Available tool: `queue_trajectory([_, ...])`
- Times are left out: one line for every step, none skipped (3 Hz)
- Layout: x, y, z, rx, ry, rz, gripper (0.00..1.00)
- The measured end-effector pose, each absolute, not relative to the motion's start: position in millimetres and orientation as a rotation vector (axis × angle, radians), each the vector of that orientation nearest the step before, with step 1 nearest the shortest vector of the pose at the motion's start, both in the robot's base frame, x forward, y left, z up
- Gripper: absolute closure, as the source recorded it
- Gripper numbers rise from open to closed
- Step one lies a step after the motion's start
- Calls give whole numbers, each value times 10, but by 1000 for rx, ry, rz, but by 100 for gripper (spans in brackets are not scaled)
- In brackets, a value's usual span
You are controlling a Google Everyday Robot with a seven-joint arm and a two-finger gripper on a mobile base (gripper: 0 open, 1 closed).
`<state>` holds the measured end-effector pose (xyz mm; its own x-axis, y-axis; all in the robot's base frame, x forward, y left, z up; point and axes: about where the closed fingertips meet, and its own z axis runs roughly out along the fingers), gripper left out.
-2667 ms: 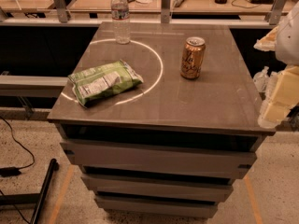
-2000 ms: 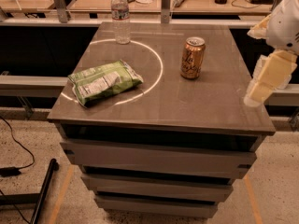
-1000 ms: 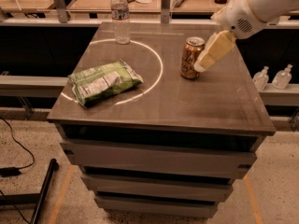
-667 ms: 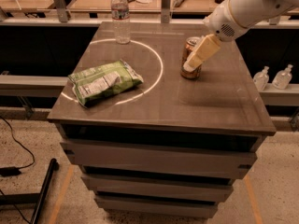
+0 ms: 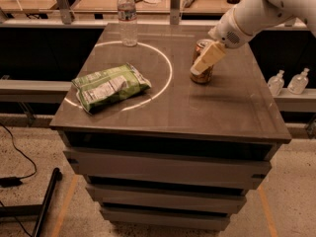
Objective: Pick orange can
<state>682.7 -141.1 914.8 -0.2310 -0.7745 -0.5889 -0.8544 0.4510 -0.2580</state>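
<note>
Currently gripper (image 5: 197,70) at orange can (image 5: 203,77); can lettering unreadable.

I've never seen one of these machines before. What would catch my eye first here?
First, the big white arm stretching in from the upper right, with its cream gripper at the orange can and partly covering it, on the far right part of the table. Next, the green snack bag lying on the left across a white ring marked on the tabletop. A clear water bottle stands at the far edge.
</note>
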Motion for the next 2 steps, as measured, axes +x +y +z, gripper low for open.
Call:
queue_trajectory([6895,-1430,9074,-1358,2047,164,42])
queue_trajectory([6915,-1414,9054,-1366,2040,186,64])
